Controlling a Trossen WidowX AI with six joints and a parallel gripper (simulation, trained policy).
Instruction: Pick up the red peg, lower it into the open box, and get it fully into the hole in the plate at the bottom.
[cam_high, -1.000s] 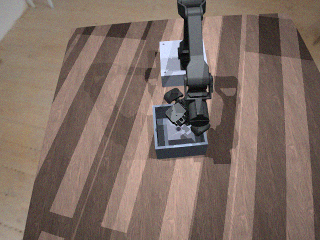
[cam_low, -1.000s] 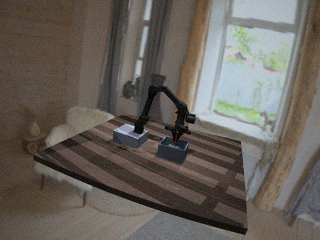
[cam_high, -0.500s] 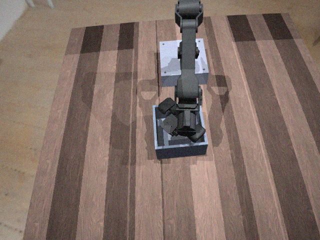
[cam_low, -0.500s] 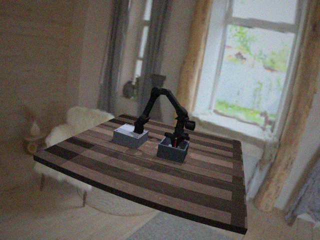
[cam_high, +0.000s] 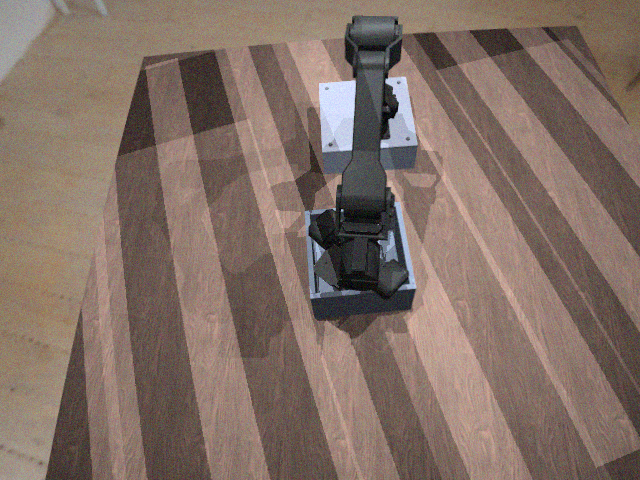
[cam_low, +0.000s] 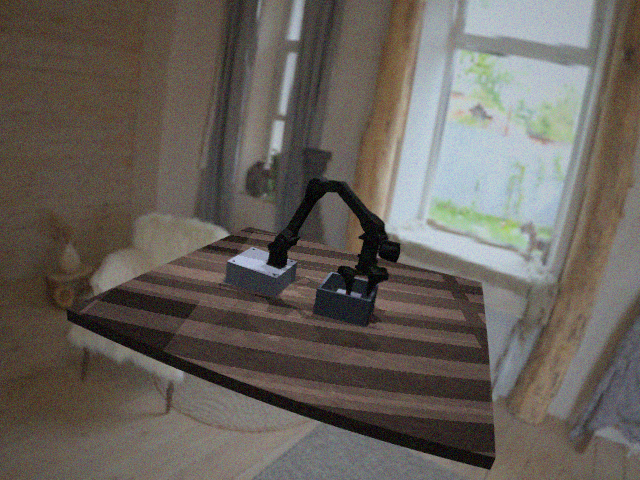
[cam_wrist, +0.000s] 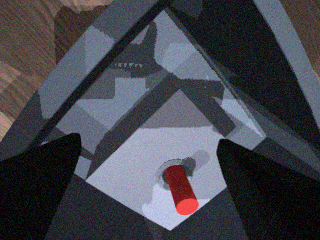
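From where I stand, the peg (cam_wrist: 181, 189) is between the fingers of the tool (cam_high: 360, 279) (cam_low: 357, 281) (cam_wrist: 150, 143), touching neither, its lower end at the hole (cam_wrist: 172, 166) in the plate (cam_wrist: 130, 155) and its long axis leaning toward the tool's side; I can't tell how deep it sits. The tool is spread wide and holds nothing, pointing down into the box (cam_high: 361, 304) (cam_low: 342, 307) (cam_wrist: 62, 75), with the arm (cam_high: 368, 118) (cam_low: 356, 206) arched over from its base.
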